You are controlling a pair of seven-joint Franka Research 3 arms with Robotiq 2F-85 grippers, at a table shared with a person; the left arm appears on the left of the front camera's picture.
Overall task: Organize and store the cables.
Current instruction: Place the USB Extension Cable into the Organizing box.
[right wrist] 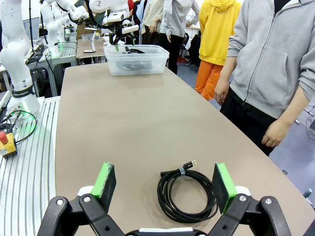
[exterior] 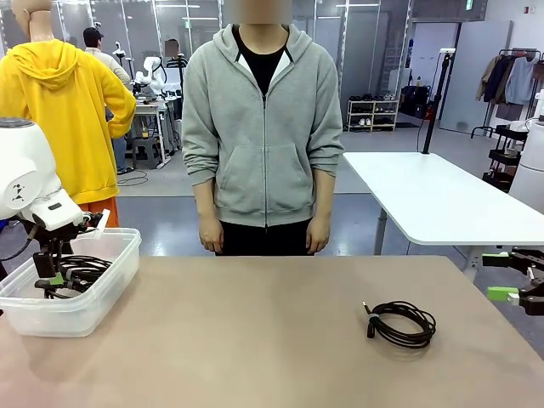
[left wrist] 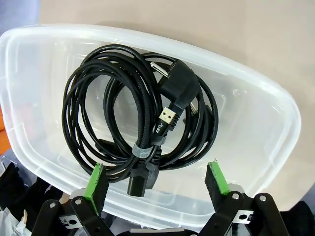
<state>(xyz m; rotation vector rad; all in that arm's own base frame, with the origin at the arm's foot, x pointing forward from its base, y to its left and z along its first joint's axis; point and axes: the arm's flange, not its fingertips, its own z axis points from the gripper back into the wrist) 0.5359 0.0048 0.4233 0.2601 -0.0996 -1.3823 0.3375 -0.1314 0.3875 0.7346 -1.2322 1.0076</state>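
Note:
One coiled black cable lies on the table at the right; in the right wrist view this cable sits on the tabletop below and between my open right gripper's green pads. The right gripper hovers at the table's right edge. Other black cables, coiled with plug ends, lie inside the clear plastic bin. My left gripper hangs open just above that bin at the table's left, holding nothing.
A person in a grey hoodie stands at the far edge, hands down at their sides. A white table stands behind on the right. The brown tabletop between bin and loose cable is bare.

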